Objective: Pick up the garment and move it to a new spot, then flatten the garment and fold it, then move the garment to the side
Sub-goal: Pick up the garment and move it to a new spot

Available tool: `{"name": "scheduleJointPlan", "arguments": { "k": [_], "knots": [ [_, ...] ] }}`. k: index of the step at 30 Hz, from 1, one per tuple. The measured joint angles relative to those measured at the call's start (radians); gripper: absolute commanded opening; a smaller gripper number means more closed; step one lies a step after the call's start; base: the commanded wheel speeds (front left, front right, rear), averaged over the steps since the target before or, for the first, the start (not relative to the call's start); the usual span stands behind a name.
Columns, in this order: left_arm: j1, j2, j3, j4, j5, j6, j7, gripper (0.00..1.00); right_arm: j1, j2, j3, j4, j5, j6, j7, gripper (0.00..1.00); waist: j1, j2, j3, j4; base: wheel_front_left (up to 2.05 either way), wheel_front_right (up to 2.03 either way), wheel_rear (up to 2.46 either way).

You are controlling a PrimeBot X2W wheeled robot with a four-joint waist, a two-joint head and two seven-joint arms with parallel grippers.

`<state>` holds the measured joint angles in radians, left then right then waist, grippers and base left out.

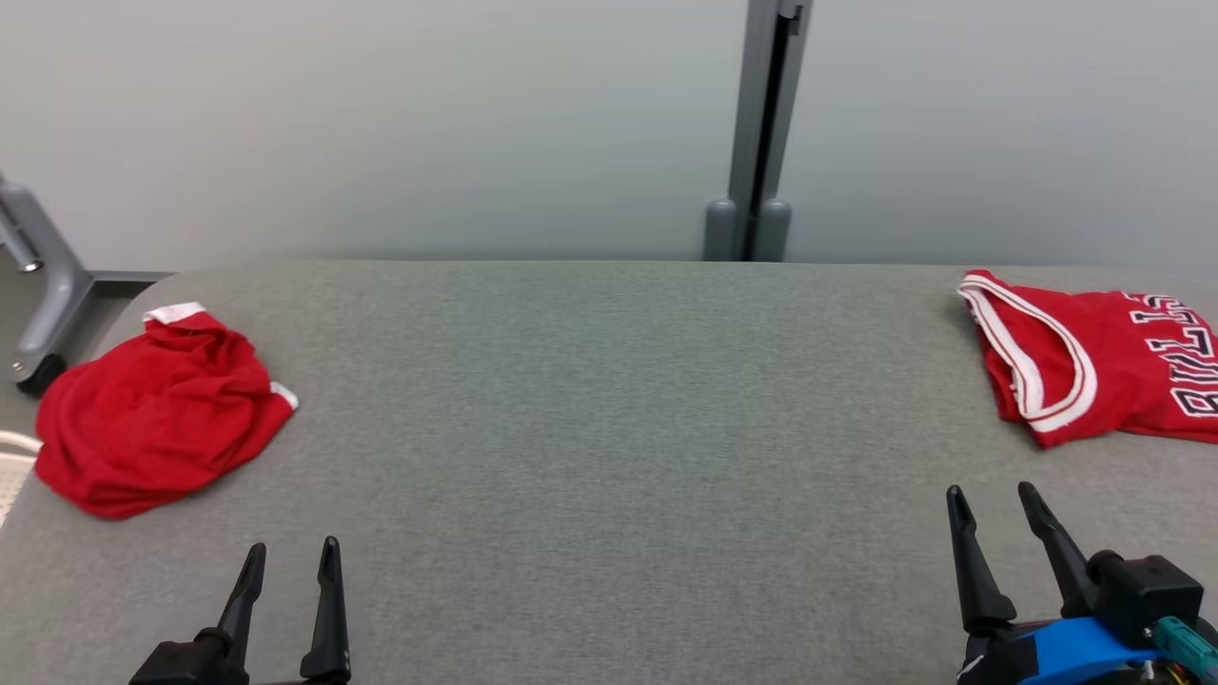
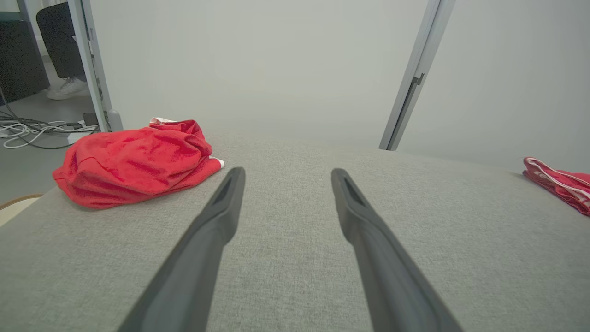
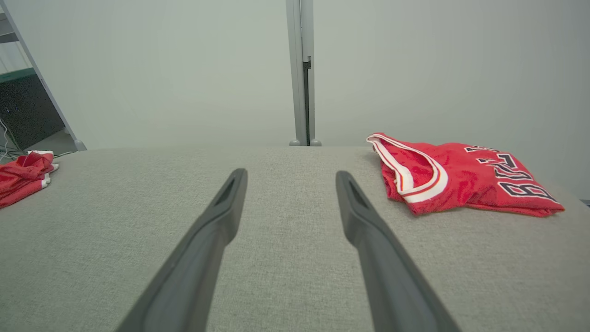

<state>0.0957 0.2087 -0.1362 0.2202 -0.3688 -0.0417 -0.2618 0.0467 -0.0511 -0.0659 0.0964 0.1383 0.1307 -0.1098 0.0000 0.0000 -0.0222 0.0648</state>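
Observation:
A crumpled red garment (image 1: 157, 414) with white trim lies in a heap at the table's left edge, also seen in the left wrist view as a red garment (image 2: 133, 161). My left gripper (image 1: 293, 544) stands open near the front edge, to the right of the heap and short of it; its jaws (image 2: 286, 170) hold nothing. A folded red jersey (image 1: 1104, 366) with white-edged armholes and dark lettering lies flat at the far right. My right gripper (image 1: 991, 488) is open just in front of that jersey (image 3: 461, 177), and between its fingers (image 3: 290, 171) there is only bare cloth.
The grey fabric-covered table (image 1: 609, 428) has a wide bare middle between the two red items. A pale partition wall with a grey post (image 1: 761, 143) runs behind it. A grey stand leg (image 1: 43, 295) and floor cables (image 2: 32, 131) sit past the left edge.

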Motion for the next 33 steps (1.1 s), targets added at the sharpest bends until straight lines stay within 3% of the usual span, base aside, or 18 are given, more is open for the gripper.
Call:
{"name": "scheduleJointPlan", "arguments": {
  "k": [20, 33],
  "knots": [
    [0.021, 0.014, 0.004, -0.035, 0.008, 0.018, 0.004, 1.0, -0.003, 0.001, 0.055, 0.037, 0.03, 0.0, -0.006, 1.0, 0.0, 0.0, -0.013, 0.286, 0.0, 0.0, 0.0],
    [0.037, 0.023, 0.006, -0.08, -0.002, 0.039, 0.023, 1.0, -0.007, 0.001, 0.067, 0.052, 0.032, 0.0, -0.014, 1.0, 0.0, 0.0, 0.008, 0.383, 0.0, 0.0, 0.0]
  ]
}}
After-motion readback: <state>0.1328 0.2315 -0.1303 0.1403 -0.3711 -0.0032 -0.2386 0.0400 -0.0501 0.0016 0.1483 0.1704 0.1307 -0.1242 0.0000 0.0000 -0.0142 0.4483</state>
